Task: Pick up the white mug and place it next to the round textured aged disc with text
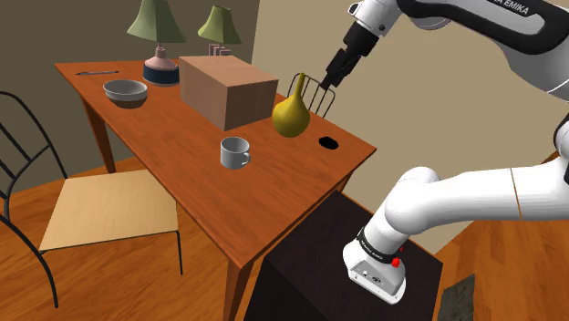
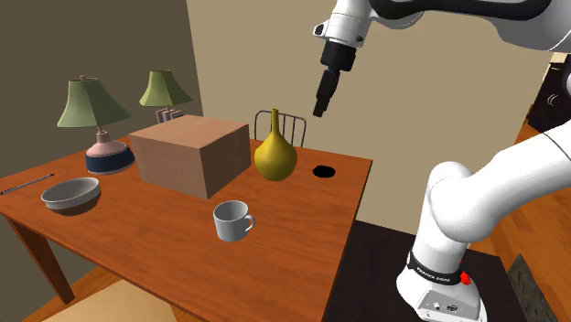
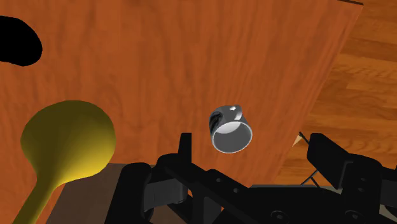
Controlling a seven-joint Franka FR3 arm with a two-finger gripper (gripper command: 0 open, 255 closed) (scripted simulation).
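Observation:
A pale grey-white mug [image 1: 234, 152] [image 2: 232, 220] stands upright on the wooden table [image 1: 274, 196], near its front edge, handle turned toward the stand. A flat black disc [image 1: 328, 142] [image 2: 323, 170] [image 3: 16, 41] lies near the table's corner by the wall. My gripper [image 1: 330, 77] [image 2: 319, 108] hangs high above the table, over the spot between the yellow vase and the disc. In the wrist view its fingers stand apart and open, holding nothing [image 3: 254, 149], with the mug [image 3: 230, 129] far below between them.
A yellow gourd-shaped vase [image 1: 291, 113] [image 2: 274, 155] [image 3: 63, 143] stands between mug and disc. A brown box [image 1: 226, 89] sits behind it, with a grey bowl [image 1: 126, 92] and two lamps [image 1: 158, 41] further back. A chair [image 1: 91, 210] stands at the table's side.

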